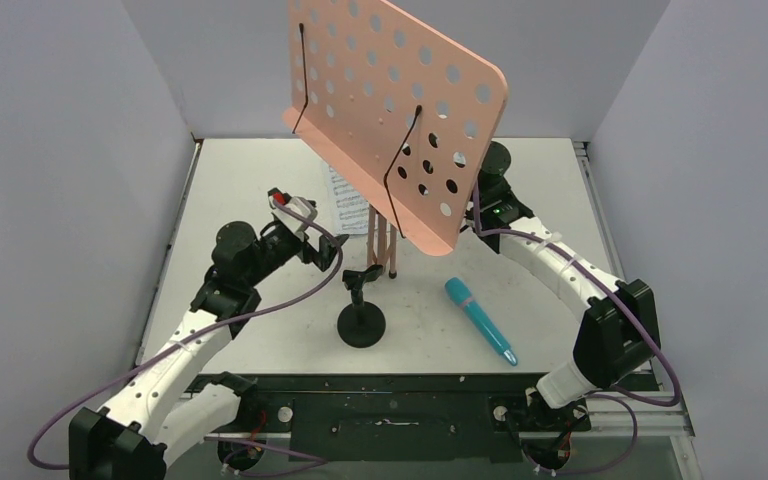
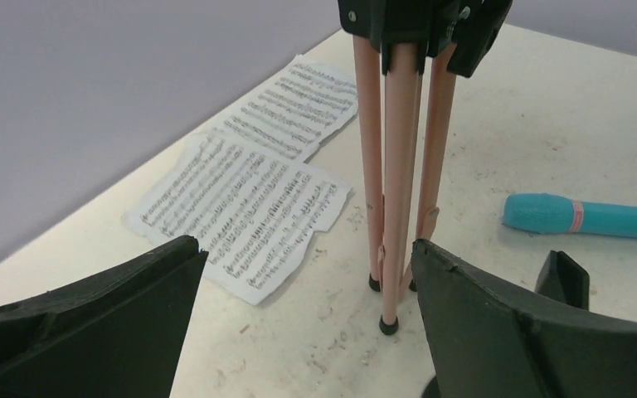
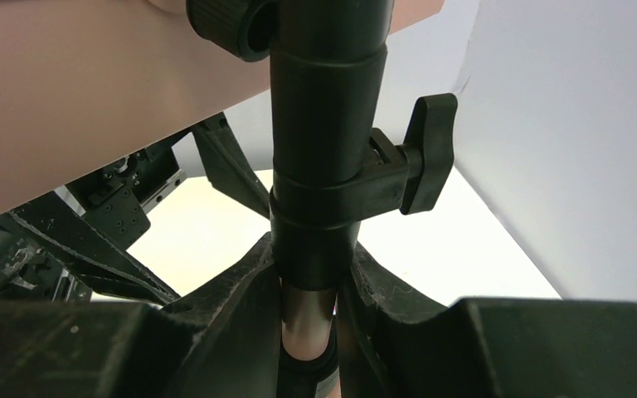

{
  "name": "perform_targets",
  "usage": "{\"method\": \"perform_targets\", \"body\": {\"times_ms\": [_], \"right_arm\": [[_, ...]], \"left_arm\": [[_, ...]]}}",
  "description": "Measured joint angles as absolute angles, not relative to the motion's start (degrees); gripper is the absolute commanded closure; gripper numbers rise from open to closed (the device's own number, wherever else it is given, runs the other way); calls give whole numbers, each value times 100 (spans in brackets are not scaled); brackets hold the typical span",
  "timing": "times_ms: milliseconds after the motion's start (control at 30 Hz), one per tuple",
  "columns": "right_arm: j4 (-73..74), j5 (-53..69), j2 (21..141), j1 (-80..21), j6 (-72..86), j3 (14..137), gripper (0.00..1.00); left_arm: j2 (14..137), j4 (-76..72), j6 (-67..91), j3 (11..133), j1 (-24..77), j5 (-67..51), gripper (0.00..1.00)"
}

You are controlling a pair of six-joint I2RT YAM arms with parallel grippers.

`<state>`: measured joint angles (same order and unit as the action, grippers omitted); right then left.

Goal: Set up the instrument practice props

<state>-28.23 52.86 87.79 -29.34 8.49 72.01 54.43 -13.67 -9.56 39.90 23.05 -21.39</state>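
We see the right gripper [image 3: 311, 303] pinching the pole [image 3: 325, 166] of the pink music stand [image 1: 400, 110], upright at the middle of the counter [image 1: 250, 190]; the left gripper [image 2: 303, 257] hangs spread and empty before its tripod legs [image 2: 390, 166]. Two sheet-music pages [image 2: 249, 207] lie toward the far edge, the mic stand [image 1: 361, 322] and teal microphone [image 1: 480, 320] apart near the near edge.

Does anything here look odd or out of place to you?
Yes. The three legs of the pink music stand are bunched together, not spread, so it seems to stand only because the right arm's fingers clamp its pole. Both sheet-music pages lie flat on the table, the nearer one ragged-edged.
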Motion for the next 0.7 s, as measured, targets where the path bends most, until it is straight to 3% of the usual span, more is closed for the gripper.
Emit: {"method": "perform_targets", "body": {"times_ms": [700], "right_arm": [[-2543, 5391, 8678, -3114, 781, 7216, 95]], "left_arm": [[4062, -423, 2119, 3301, 2303, -978, 3]]}}
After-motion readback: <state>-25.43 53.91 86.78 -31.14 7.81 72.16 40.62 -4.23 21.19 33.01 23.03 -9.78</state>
